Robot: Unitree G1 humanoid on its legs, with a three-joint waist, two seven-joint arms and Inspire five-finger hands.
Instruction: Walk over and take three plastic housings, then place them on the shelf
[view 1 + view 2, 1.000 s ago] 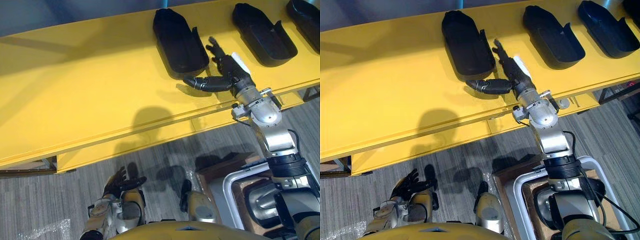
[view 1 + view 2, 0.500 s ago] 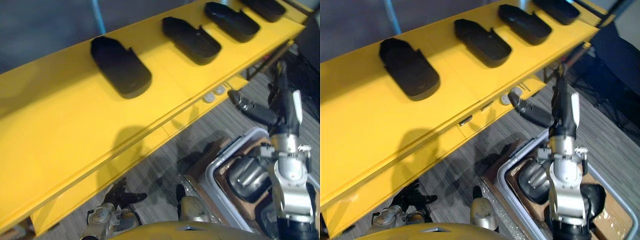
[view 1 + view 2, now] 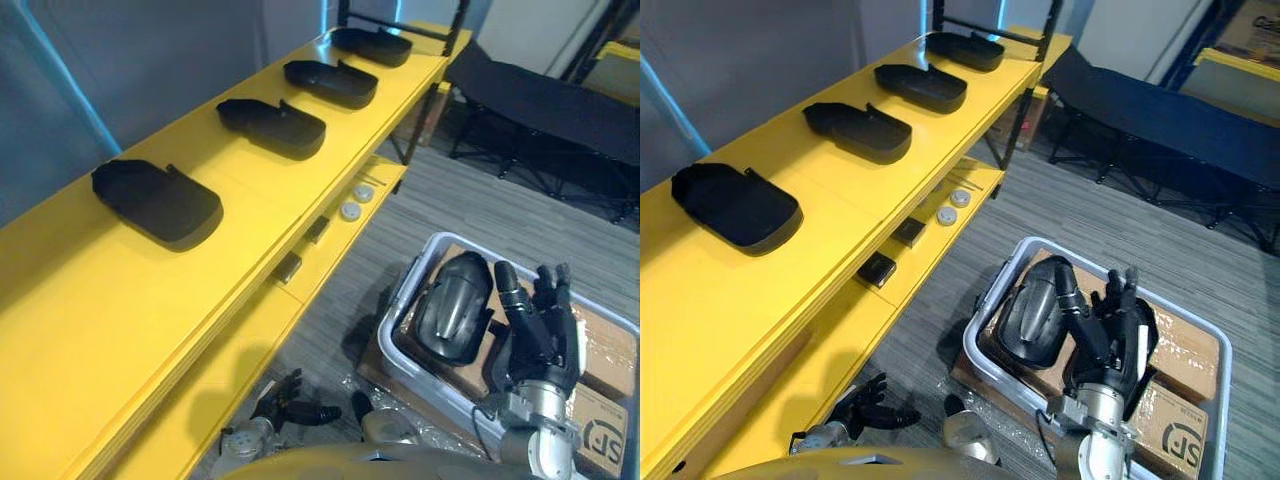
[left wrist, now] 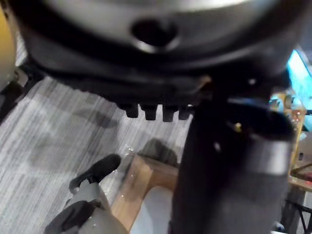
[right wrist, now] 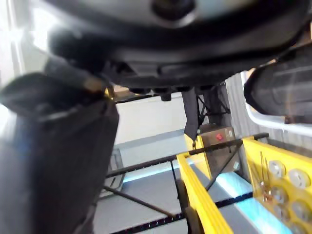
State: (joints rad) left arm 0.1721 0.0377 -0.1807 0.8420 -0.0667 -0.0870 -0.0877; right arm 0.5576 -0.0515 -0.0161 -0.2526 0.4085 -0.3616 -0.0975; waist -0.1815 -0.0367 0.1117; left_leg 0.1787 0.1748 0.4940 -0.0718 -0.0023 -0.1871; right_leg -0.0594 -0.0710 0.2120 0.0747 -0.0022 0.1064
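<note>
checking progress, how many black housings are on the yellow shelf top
4, in a row along the yellow shelf: nearest housing, second housing, third housing, farthest housing. Another housing lies in the grey bin by the right hand; more may be hidden there.

My right hand, showing against the grey tub, is matt black with segmented fingers and a pale strip along one edge. It joins a silver-grey wrist collar with small dark fittings. My left hand, well left of the tub, is the same black on silver-grey. Up close, its thumb is a dark cylinder with a grey band.
</note>
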